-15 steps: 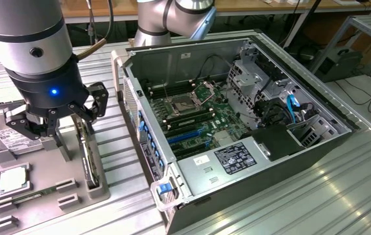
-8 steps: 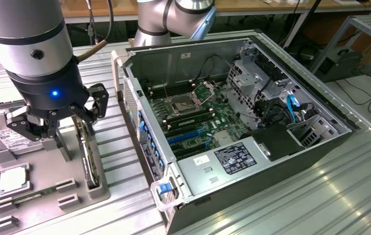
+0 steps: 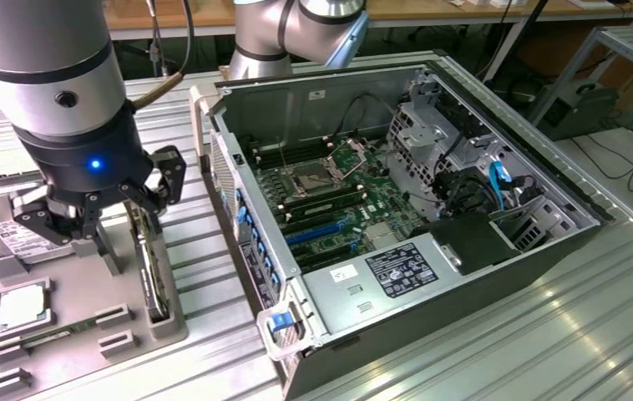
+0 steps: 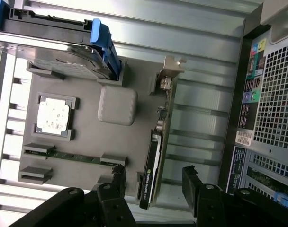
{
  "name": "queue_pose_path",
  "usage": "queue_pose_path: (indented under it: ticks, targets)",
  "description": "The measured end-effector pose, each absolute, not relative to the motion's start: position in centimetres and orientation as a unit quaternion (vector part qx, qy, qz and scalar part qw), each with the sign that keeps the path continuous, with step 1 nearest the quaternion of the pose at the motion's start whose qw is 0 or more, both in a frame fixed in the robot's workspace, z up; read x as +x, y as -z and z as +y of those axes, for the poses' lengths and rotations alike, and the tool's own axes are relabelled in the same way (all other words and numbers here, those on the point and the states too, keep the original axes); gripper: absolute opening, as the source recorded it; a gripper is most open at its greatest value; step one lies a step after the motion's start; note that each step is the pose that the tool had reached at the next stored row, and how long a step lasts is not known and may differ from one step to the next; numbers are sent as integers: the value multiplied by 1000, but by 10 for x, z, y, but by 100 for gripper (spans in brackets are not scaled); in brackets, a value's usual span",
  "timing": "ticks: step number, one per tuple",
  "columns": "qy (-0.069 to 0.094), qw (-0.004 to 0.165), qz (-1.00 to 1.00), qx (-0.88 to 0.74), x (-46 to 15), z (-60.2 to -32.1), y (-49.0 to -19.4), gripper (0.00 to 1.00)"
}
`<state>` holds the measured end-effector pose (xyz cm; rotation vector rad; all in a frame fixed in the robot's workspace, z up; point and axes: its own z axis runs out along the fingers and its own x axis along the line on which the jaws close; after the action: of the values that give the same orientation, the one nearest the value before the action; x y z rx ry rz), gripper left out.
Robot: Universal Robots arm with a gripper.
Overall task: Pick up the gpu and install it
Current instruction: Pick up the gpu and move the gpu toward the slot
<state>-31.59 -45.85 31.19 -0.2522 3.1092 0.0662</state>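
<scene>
A robotics lab: a robot arm over a ribbed aluminium bench, an opened computer tower, loose cables behind.

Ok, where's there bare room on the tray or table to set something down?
Bare tray between the CPU and the gpu, beside the raised pad. Bare strip of table between the gpu and the case. Crowded by the hard drive, and at the gpu, where the open gripper hangs over it.
</scene>
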Motion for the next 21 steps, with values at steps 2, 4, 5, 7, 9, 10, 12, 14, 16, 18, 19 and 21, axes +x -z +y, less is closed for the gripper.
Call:
queue_pose_path:
  ticks: [2, 4, 5, 7, 9, 10, 12, 14, 16, 18, 19, 21]
  targets:
    - [-21, 11, 996, -82, -316, -459, -311, 60]
    - [-21, 11, 996, -82, -316, -459, -311, 60]
    - [-21, 11, 996, -83, -316, -459, -310, 60]
    - [-21, 11, 996, -83, -316, -460, -310, 60]
    - [-21, 11, 996, -84, -316, -460, -309, 60]
    - [-21, 11, 996, -85, -316, -460, -308, 60]
    - [-21, 11, 996, -85, -316, -461, -308, 60]
    - [-21, 11, 996, -86, -316, -461, -307, 60]
    - [-21, 11, 996, -87, -316, -461, -306, 60]
    - [-21, 11, 996, -87, -316, -461, -306, 60]
    - [-21, 11, 996, -88, -316, -461, -305, 60]
    - [-21, 11, 996, -88, -316, -462, -305, 60]
